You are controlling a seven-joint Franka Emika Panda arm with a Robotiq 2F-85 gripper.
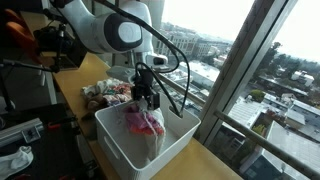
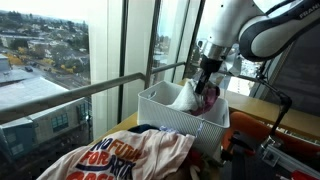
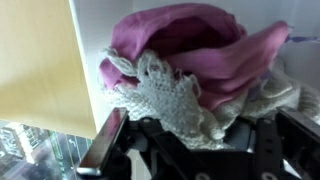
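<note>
Tall city windows (image 1: 240, 60) behind wooden tabletop (image 1: 212, 160). White bin (image 1: 125, 150) on it, clothes pile (image 1: 105, 93) just beside bin. Over bin, pink cloth (image 3: 190, 40) tangled with lace cloth (image 3: 165, 95); fingers (image 3: 106, 150) clenched on lace cloth. Risk: lace slipping free, pink cloth snagging bin rim. Fingertips visible; bin floor partly hidden.

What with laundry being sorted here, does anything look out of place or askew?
Nothing damaged or spilled. The white lace cloth is pinched in the end effector, rising above the rim of the white bin over the pink cloth. A crumpled heap of clothes lies beside the bin.
</note>
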